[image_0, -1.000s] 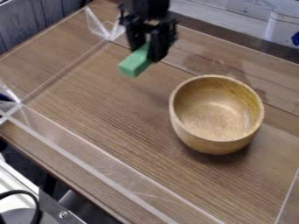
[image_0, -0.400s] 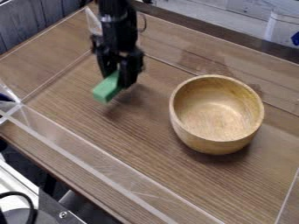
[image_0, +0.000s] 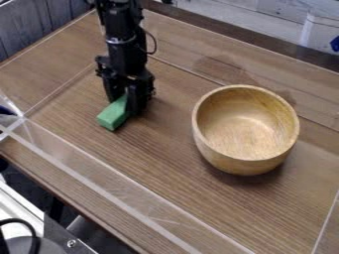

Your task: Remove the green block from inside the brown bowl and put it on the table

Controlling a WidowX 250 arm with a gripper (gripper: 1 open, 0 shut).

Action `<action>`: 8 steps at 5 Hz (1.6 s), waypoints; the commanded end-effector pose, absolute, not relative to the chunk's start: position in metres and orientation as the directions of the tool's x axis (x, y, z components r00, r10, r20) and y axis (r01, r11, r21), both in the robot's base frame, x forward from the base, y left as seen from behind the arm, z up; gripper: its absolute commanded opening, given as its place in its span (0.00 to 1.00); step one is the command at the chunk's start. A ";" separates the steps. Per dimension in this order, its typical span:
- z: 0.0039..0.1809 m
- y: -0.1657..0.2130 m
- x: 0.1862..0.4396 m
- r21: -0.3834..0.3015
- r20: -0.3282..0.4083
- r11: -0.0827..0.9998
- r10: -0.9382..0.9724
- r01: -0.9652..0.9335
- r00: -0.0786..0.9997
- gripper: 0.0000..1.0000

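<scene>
The green block [image_0: 114, 114] rests low on the table [image_0: 79, 84], left of the brown bowl [image_0: 245, 128]. My gripper [image_0: 127, 99] points straight down over the block's far end and is shut on it, black fingers on either side. The block looks to be touching the wood, though I cannot tell for sure. The light wooden bowl is empty and stands about a hand's width to the right of the gripper.
Low clear plastic walls [image_0: 73, 159] edge the tabletop along the front and left. A dark frame and cables [image_0: 27, 233] sit below the front-left corner. Pale objects lie beyond the far edge at top right.
The gripper has come down and to the left, away from the bowl, carrying the green block from mid-air to table level.
</scene>
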State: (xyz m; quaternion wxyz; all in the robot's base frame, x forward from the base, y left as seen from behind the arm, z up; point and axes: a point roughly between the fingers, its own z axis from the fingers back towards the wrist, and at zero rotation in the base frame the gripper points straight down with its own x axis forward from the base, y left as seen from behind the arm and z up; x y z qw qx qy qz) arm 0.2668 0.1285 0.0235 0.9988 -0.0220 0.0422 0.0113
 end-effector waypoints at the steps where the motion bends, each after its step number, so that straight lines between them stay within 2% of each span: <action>1: 0.038 0.138 0.272 -0.023 -0.044 0.999 0.041 -0.042 0.998 1.00; 4: 0.055 0.141 0.268 -0.039 -0.032 0.996 0.074 -0.075 0.997 1.00; 5: 0.065 0.141 0.267 -0.041 -0.022 0.996 0.083 -0.084 0.996 1.00; 6: 0.083 0.140 0.266 -0.042 0.004 0.995 0.088 -0.088 0.996 1.00; 8: 0.077 0.139 0.263 -0.037 -0.007 0.995 0.094 -0.094 0.996 1.00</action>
